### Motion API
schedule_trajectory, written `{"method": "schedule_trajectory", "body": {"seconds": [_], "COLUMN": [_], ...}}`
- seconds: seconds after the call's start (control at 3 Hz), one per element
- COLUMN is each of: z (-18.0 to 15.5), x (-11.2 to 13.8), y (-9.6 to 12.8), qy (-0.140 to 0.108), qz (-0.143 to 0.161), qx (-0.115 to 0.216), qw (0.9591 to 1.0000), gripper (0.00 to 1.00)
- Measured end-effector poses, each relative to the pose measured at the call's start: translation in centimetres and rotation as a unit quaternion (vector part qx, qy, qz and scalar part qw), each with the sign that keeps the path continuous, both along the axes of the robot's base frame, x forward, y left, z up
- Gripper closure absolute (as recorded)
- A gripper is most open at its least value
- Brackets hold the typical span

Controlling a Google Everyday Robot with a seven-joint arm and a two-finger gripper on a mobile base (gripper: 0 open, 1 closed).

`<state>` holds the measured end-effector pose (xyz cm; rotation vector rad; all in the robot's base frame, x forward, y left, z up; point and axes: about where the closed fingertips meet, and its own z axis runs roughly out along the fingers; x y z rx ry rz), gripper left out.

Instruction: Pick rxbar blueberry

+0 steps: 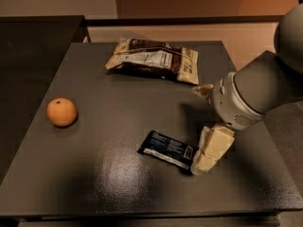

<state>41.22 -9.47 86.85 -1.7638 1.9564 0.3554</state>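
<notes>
My gripper (pixel 204 163) comes down at the lower right of centre, its cream tip low over the dark table (pixel 109 188) and just beside the right end of the rxbar blueberry (pixel 168 149). Whether it touches the wrapper I cannot tell. From this angle the cream parts overlap, so how wide it stands I cannot tell either.

The bar lies flat in the lower middle of the frame. Its long axis runs from upper left to lower right, only slightly off level, and its right end points toward my gripper. Pale print shows along its lower edge, too small to read. The corner nearest my gripper sits in shadow.

My grey arm (pixel 258 91) fills the right side and is cut off by the right edge.

Further back, at middle left, an orange (pixel 61 112) sits alone, well apart from the bar. Farthest, at upper centre, a cream-and-brown snack bag (pixel 154 60) lies flat.
</notes>
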Motion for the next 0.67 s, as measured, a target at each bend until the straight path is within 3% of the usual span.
{"method": "schedule_trajectory", "body": {"seconds": [0.67], "z": [-3.1], "x": [-0.2], "y": [2.3], "qy": [0.005], "qz": [0.011], "qx": [0.013], "qw": [0.9999], "gripper": [0.00]}}
